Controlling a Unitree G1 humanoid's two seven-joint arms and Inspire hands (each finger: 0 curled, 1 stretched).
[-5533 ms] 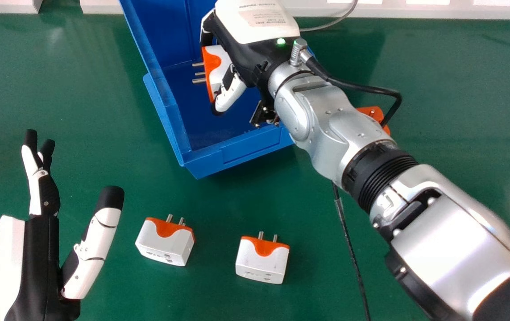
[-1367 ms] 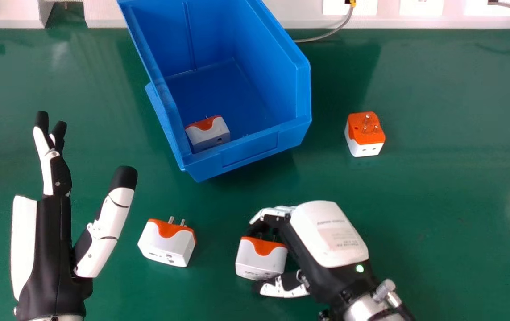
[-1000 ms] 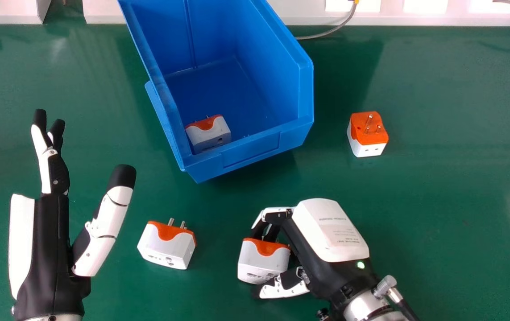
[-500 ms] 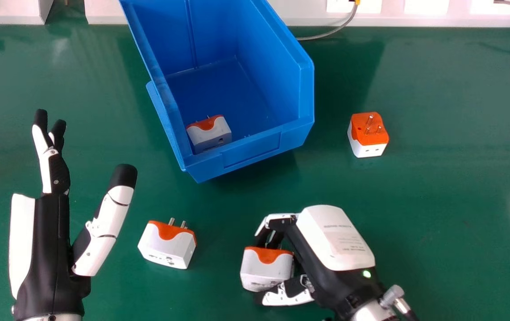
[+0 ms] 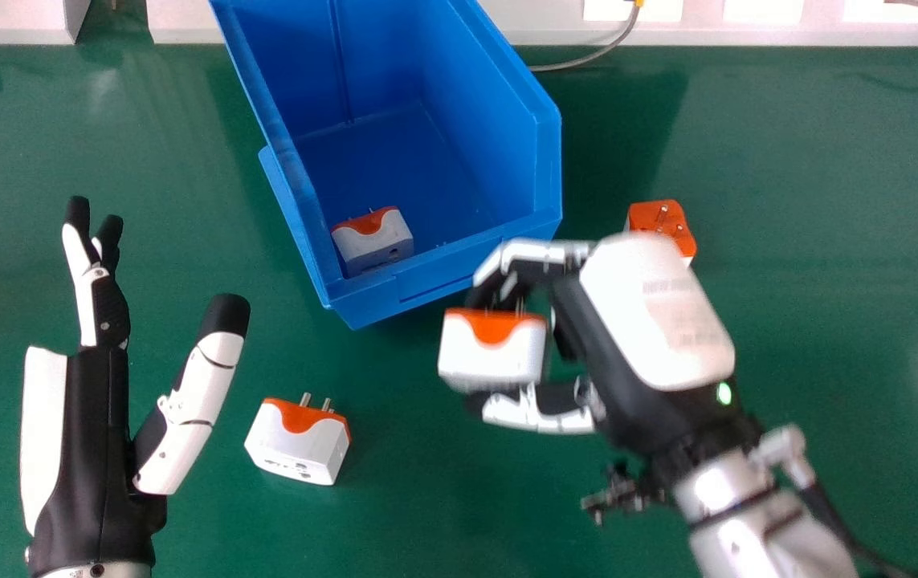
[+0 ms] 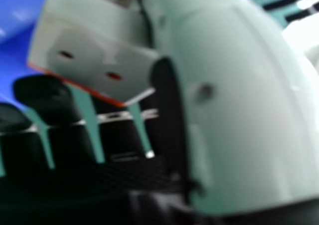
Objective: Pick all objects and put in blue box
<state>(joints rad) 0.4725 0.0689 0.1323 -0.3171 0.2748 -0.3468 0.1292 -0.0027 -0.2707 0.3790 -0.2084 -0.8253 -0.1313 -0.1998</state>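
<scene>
Right hand (image 5: 655, 313) is up and forward since the previous head frame, toward the blue box (image 5: 378, 297), and the held adapter (image 5: 493, 353) came along with it. Left hand (image 5: 93, 449) hasn't noticeably moved. Head view now: right hand is clamped on the held adapter, fingers at its pin side, thumb at its socket side. Adapter is just outside the box's near wall as seen here, orange end toward the box, lifted clear of the counter (image 5: 426, 506). Boxed adapter (image 5: 374, 241) sits inside, in the near left corner. Loose adapter (image 5: 298, 445) is on the counter between the two hands, pins pointing away from the robot. Last adapter (image 5: 662, 218) is right of the box, orange side up, partly hidden behind the right hand. Left hand is on the left, fingers straight, thumb well apart from them. Gray cable (image 5: 587, 60) lies behind the box. Right hand view: blurred; thumb (image 6: 239, 100) against the held adapter's white body, two slots and an orange edge visible, dark fingers (image 6: 45, 98) near that edge. Blue beyond it.
</scene>
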